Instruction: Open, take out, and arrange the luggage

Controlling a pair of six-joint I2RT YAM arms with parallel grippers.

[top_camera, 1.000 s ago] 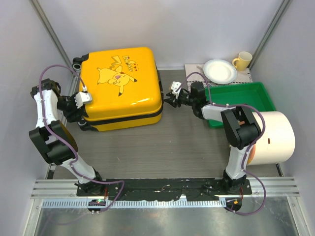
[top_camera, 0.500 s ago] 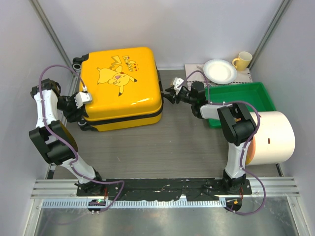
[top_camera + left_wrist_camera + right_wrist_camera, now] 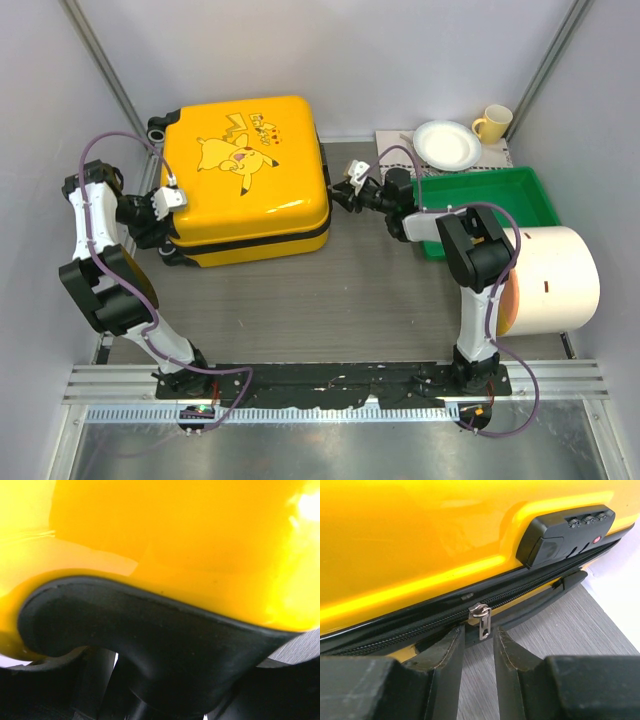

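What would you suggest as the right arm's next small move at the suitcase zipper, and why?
Probably ease forward and close on the zipper pull: it hangs from the closed zipper of the luggage, right at the tips of the right jaws, centred in their open gap, not yet gripped.

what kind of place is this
Probably a robotics lab test cell, not a home: a left arm and right arm bolted to a metal rail, plain grey panel walls, and staged props such as the yellow suitcase, a green tray and a plate.
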